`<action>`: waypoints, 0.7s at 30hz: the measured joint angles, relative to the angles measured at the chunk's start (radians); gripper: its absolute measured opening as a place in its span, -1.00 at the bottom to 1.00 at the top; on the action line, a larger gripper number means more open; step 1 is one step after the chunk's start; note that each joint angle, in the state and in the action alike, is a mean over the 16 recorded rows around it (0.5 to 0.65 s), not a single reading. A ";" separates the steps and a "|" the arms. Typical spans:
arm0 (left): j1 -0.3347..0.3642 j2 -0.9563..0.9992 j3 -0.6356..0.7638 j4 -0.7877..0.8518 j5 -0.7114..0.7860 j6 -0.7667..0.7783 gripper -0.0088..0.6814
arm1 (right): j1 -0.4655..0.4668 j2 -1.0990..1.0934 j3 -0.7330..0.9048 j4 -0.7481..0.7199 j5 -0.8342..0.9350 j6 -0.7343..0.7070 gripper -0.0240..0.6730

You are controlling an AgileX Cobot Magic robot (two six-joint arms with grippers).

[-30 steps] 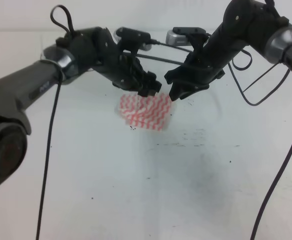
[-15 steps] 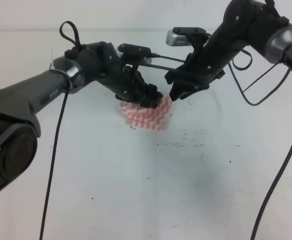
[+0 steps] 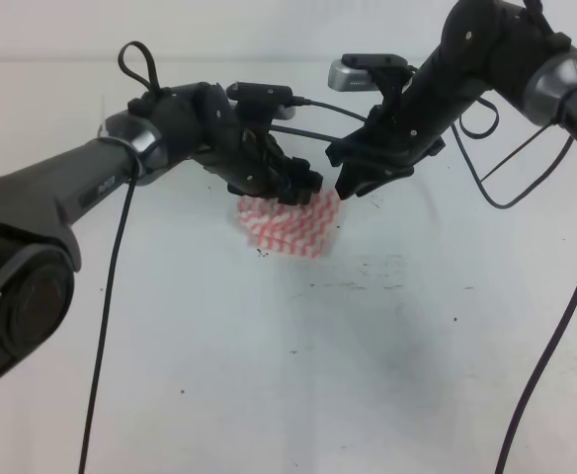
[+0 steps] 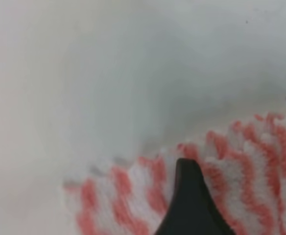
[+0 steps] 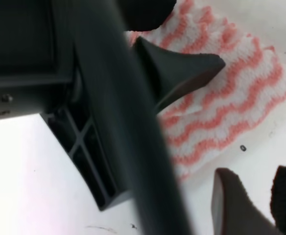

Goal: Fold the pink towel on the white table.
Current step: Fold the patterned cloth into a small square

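White table [image 3: 368, 375] is filling pretty much the whole scene, plain with a few dark specks on it. You've got one pink towel [image 3: 288, 225] lying on it, bunched into a small folded wad, and two arms leaning in over it from either side.

From the high view you're seeing the left gripper [image 3: 296, 185] sitting right at the towel's top edge and the right gripper [image 3: 353, 183] hanging just beside the towel's upper right corner, apparently a little above it. That view isn't letting you tell how far either pair of fingers is spread.

Your left wrist camera is giving you what the overhead can't: one dark fingertip [image 4: 192, 200] resting against the striped cloth [image 4: 250, 166], though I can't tell if it's pinching anything. Right wrist view is showing the towel [image 5: 221, 107] lying beyond the left arm's finger [image 5: 182, 71], with the right fingers [image 5: 233, 200] looking parted and gripping nothing.
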 joint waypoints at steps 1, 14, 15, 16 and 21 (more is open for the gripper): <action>0.000 0.000 0.000 0.004 0.000 -0.008 0.15 | 0.000 0.000 0.000 0.000 0.000 0.000 -0.43; 0.000 0.005 0.000 0.044 -0.008 -0.060 -0.13 | 0.000 0.000 0.000 0.000 0.000 0.000 -0.43; 0.000 0.006 0.000 0.044 -0.010 -0.060 -0.16 | 0.000 0.000 0.000 -0.001 0.000 0.000 -0.43; 0.000 0.006 0.000 0.044 -0.011 -0.060 -0.18 | 0.000 0.000 0.000 -0.001 0.000 0.000 -0.43; 0.000 0.006 0.000 0.044 -0.018 -0.059 -0.30 | 0.000 0.000 0.000 -0.001 0.000 0.000 -0.43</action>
